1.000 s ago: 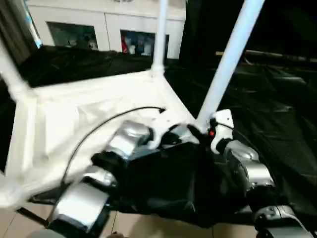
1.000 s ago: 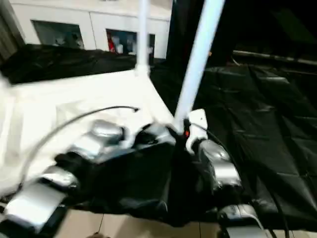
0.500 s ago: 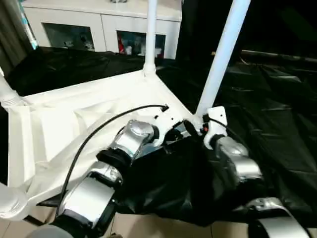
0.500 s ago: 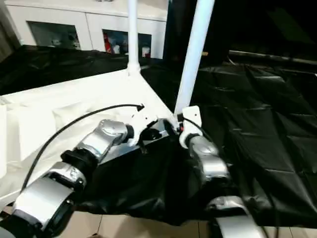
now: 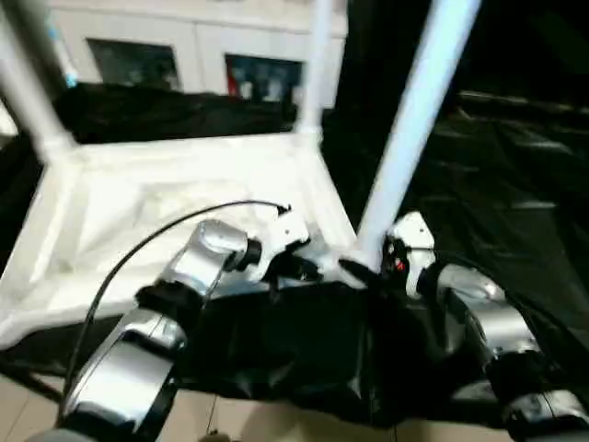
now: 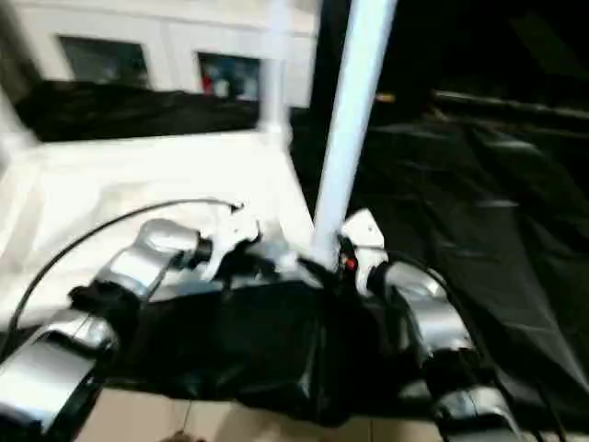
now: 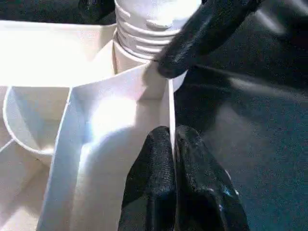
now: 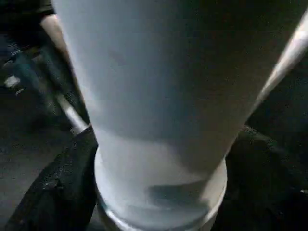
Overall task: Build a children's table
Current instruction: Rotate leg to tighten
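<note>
The tabletop (image 5: 184,198) lies upside down on a black sheet (image 5: 515,184), its ribbed underside facing up so the round corner sockets can take the legs from above. That is why the legs point upward rather than down. Taking the tabletop as the landmark, three of its corners show a leg standing in them: one at the far left corner (image 5: 28,83), one at the far right corner (image 5: 313,74), and the near-right leg (image 5: 409,138), which rises from the corner closest to the robot's right arm.

The left pincer (image 7: 172,159) is pinched shut on the thin side wall of the tabletop just beside that near-right corner, with one black finger on each face of the wall. This reads as a bracing hold, keeping the light plastic top from sliding or turning while the leg is worked.

The right pincer (image 5: 368,269) sits at the foot of the near-right leg, its fingers (image 8: 57,187) closed around the flared end just above the socket. The threaded collar (image 7: 144,29) of this leg shows above the socket rim, so the leg is probably not fully seated and the grip low down gives the most control for turning it home.

Behind the tabletop stands a white cabinet (image 5: 184,46) with glass doors.
</note>
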Available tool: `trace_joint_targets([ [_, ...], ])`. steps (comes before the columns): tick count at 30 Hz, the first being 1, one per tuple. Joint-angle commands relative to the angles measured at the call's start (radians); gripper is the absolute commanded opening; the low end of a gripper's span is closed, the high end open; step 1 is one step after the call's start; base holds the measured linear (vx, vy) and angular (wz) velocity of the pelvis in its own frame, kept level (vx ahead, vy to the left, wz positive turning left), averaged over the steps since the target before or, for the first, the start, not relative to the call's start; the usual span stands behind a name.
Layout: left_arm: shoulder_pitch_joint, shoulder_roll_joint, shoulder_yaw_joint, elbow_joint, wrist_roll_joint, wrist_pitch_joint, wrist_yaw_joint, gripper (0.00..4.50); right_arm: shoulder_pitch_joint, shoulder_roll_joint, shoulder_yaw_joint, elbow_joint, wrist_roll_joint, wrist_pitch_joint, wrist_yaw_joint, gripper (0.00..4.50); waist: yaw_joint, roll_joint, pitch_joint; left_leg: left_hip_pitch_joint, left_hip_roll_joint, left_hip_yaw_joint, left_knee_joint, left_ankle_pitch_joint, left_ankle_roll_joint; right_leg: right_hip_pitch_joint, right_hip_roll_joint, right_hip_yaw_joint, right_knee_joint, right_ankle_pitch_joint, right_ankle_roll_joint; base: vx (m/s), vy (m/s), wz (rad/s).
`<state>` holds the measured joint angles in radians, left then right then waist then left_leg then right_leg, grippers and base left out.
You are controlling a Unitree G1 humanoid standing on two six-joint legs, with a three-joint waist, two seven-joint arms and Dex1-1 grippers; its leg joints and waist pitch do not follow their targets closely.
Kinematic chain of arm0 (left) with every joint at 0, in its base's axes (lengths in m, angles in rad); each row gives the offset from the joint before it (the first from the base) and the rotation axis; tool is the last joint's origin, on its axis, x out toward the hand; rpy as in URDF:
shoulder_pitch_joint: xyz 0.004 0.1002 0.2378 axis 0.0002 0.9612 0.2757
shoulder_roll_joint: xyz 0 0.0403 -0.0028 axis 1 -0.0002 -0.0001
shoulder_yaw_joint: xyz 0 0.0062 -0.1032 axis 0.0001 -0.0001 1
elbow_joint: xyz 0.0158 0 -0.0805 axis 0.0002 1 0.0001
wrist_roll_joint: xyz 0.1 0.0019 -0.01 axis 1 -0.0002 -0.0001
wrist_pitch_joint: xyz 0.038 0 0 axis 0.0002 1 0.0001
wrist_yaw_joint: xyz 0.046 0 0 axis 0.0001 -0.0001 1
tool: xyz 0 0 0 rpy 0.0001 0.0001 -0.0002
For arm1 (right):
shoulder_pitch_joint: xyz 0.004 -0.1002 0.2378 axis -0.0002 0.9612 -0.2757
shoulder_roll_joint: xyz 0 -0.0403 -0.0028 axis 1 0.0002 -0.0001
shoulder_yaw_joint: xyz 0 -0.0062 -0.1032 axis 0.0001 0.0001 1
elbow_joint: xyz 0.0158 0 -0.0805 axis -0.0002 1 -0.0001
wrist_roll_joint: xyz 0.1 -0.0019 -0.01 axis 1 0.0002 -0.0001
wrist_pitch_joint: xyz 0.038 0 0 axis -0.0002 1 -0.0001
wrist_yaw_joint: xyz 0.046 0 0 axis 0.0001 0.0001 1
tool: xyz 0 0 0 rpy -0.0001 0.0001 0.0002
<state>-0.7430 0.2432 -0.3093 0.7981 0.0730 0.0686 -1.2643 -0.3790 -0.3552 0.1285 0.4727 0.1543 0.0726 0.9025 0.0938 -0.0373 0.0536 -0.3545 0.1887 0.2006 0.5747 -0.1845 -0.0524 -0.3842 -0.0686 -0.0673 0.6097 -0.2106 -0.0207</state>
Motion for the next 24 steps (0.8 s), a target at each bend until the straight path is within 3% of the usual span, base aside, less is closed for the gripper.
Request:
trace_joint_targets([
  [1, 0.034, -0.01, -0.029, -0.02, -0.032, -0.01, -0.084, 0.0, 0.016, -0.034, 0.01, -0.046, 0.009, 0.018, 0.045, 3.93, -0.001, -0.008, -0.053, 0.01, 0.058, -0.024, -0.063, -0.179, 0.066, 0.04, -0.091, 0.057, -0.079, -0.166, -0.226, 0.0, 0.0, 0.0],
  [8, 0.054, 0.009, -0.024, -0.073, -0.044, 0.013, -0.125, 0.0, 0.039, -0.047, 0.016, -0.085, 0.029, 0.047, 0.098, 3.57, 0.003, -0.011, -0.052, 0.006, 0.057, -0.026, -0.063, -0.179, 0.058, 0.04, -0.095, 0.057, -0.082, -0.21, -0.205, 0.0, 0.0, 0.0],
  [9, 0.056, 0.01, -0.023, -0.078, -0.046, 0.017, -0.125, 0.0, 0.037, -0.041, 0.011, -0.082, 0.035, 0.053, 0.097, 3.28, 0.003, -0.01, -0.053, 0.007, 0.057, -0.026, -0.063, -0.171, 0.058, 0.041, -0.095, 0.057, -0.081, -0.204, -0.207, 0.0, 0.0, 0.0],
  [16, 0.064, 0.007, -0.022, -0.09, -0.042, 0.03, -0.113, 0.0, 0.044, -0.024, 0.001, -0.078, 0.053, 0.08, 0.083, 2.81, 0.0, -0.009, -0.054, 0.007, 0.056, -0.026, -0.062, -0.162, 0.058, 0.041, -0.093, 0.055, -0.078, -0.176, -0.216, 0.0, 0.0, 0.0],
  [20, 0.031, -0.048, 0.01, -0.005, 0.011, 0.041, 0.108, 0.0, 0.016, 0.036, -0.047, 0.042, 0.0, 0.115, -0.143, 2.78, -0.006, -0.007, -0.052, 0.009, 0.055, -0.027, -0.064, -0.175, 0.043, 0.038, -0.093, 0.055, -0.082, -0.198, -0.216, 0.0, 0.0, 0.0],
  [24, 0.022, -0.061, 0.017, 0.015, 0.021, 0.047, 0.16, 0.0, 0.006, 0.05, -0.059, 0.073, -0.013, 0.113, -0.202, 2.77, -0.011, -0.01, -0.049, 0.013, 0.052, -0.03, -0.066, -0.225, 0.019, 0.035, -0.094, 0.055, -0.095, -0.323, -0.177, 0.0, 0.0, 0.0],
])
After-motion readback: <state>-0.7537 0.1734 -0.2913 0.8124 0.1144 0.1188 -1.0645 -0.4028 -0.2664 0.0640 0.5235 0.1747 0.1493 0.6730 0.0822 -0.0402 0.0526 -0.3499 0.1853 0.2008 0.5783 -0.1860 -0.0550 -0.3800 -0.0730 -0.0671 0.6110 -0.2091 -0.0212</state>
